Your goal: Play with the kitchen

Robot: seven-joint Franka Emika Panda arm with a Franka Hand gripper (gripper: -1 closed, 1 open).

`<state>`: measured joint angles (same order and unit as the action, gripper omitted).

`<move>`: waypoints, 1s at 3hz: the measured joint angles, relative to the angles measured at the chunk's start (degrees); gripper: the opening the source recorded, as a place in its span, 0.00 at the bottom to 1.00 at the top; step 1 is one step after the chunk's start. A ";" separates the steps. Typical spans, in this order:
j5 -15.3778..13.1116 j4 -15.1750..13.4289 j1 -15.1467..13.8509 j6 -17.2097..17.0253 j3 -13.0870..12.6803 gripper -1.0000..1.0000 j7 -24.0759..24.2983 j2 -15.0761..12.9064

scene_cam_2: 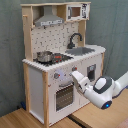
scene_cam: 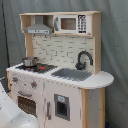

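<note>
The white robot gripper (scene_cam_2: 74, 76) reaches the tall pale-wood-and-white toy kitchen (scene_cam_2: 37, 87) near its knobs; jaws' state unclear. Rigid, heavy; its small knobs and handles look best to grasp.

No text, brand or number can be read in either exterior view. The kitchen (scene_cam: 57, 70) carries a dark keypad panel (scene_cam: 82, 23) beside the microwave window (scene_cam: 68, 23) at upper right in the first exterior view, but its marks are too blurred to make out. The knobs (scene_cam_2: 56, 76) on the front show no legible signs.
</note>
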<state>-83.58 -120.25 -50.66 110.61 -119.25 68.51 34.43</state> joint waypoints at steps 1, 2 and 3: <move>-4.91 0.14 -0.21 2.71 2.18 1.00 -2.45 0.00; -9.79 0.14 -1.09 5.94 3.57 1.00 -3.13 0.01; -13.13 -0.23 -3.16 10.93 3.56 1.00 -1.77 0.43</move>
<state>-96.71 -120.49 -53.82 121.55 -115.68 66.74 34.86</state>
